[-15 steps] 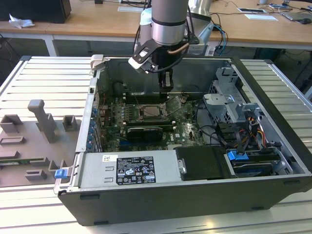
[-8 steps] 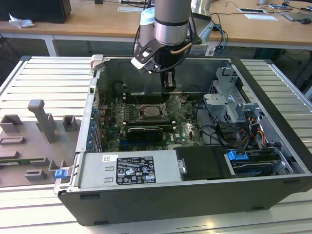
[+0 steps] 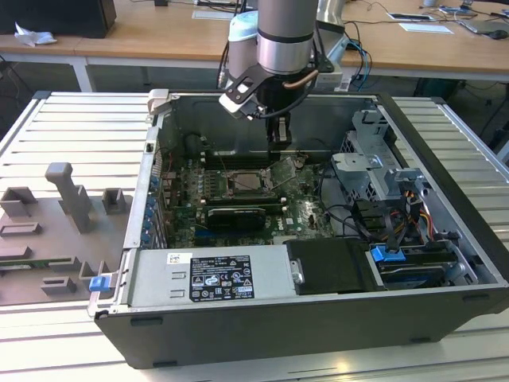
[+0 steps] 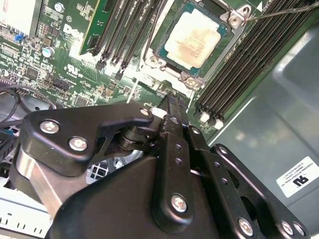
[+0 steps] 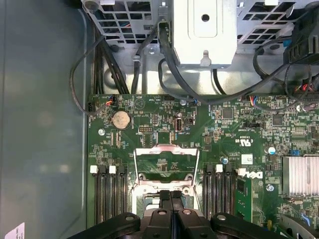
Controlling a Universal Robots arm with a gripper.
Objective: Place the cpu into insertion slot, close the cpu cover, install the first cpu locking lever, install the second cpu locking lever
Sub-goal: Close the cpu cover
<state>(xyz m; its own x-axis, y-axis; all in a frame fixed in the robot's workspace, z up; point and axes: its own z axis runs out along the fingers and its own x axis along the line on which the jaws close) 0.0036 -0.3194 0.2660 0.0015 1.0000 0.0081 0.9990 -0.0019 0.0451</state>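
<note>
The cpu (image 4: 192,42), a pale silver square, lies in the insertion slot (image 4: 158,54) on the green board. In the exterior view the slot (image 3: 248,183) sits mid-case, with the cpu cover (image 3: 285,169) tilted up, open, at its side toward that view's right. The first wrist view looks through the window of the raised cover (image 5: 167,148). A thin wire lever (image 4: 279,12) stands away from a slot corner. My gripper (image 3: 278,142) hangs above the cover, shut with nothing between its fingers; its closed tips (image 5: 171,196) point at the cover's hinge side, just off the slot (image 4: 172,99).
Black memory slots (image 4: 239,64) flank the socket on both sides. A long black card (image 3: 236,215) lies nearer the case front. A metal drive cage (image 3: 374,171) with cables, a power supply (image 3: 215,274) and the case walls box in the board. A grey fixture (image 3: 64,199) stands outside.
</note>
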